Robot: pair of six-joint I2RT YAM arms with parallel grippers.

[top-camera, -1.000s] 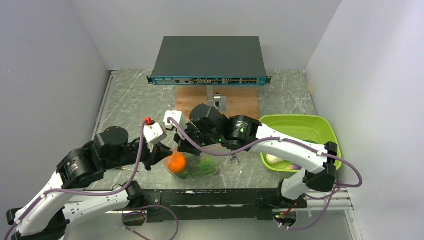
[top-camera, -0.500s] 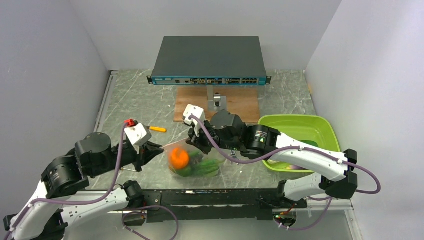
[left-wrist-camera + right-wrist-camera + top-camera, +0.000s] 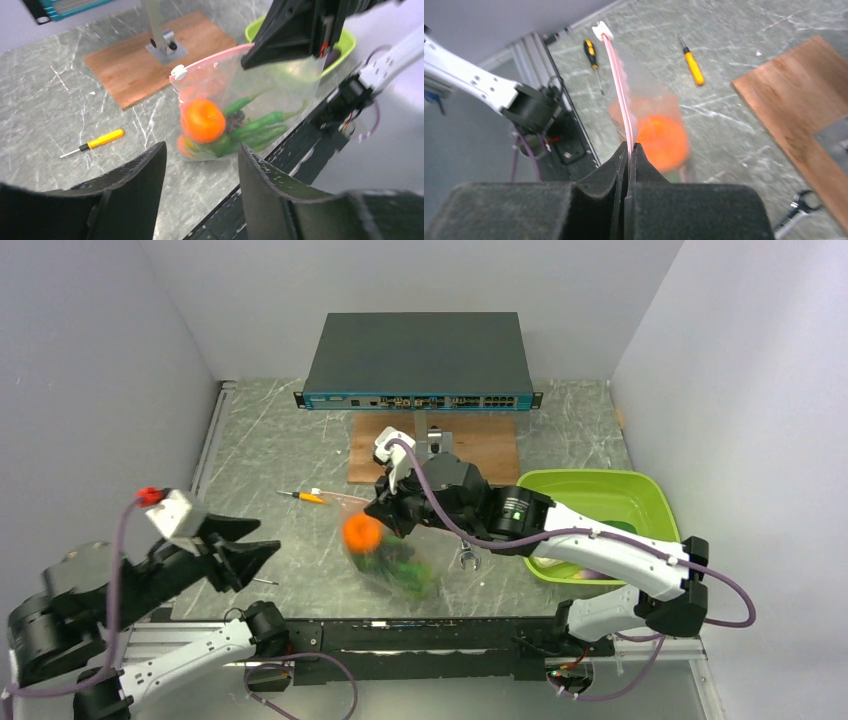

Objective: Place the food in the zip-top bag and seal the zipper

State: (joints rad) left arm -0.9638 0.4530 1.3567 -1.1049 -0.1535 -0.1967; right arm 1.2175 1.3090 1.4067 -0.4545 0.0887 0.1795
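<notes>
Near the table's (image 3: 260, 440) front edge, the clear, crinkly zip-top bag (image 3: 400, 565) stands upright with a glossy round orange (image 3: 361, 532) and slim green peppers (image 3: 257, 125) inside. The tabletop is grey and veined, the walls plain white. Reaching from above, the right gripper (image 3: 629, 149) clamps the pink zipper (image 3: 620, 95). The left gripper (image 3: 252, 540) is at front-left, jaws spread and empty, well apart from the bag.

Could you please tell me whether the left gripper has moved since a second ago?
Yes. The left gripper has pulled back leftward, farther from the wooden board and away from the zip-top bag.
</notes>
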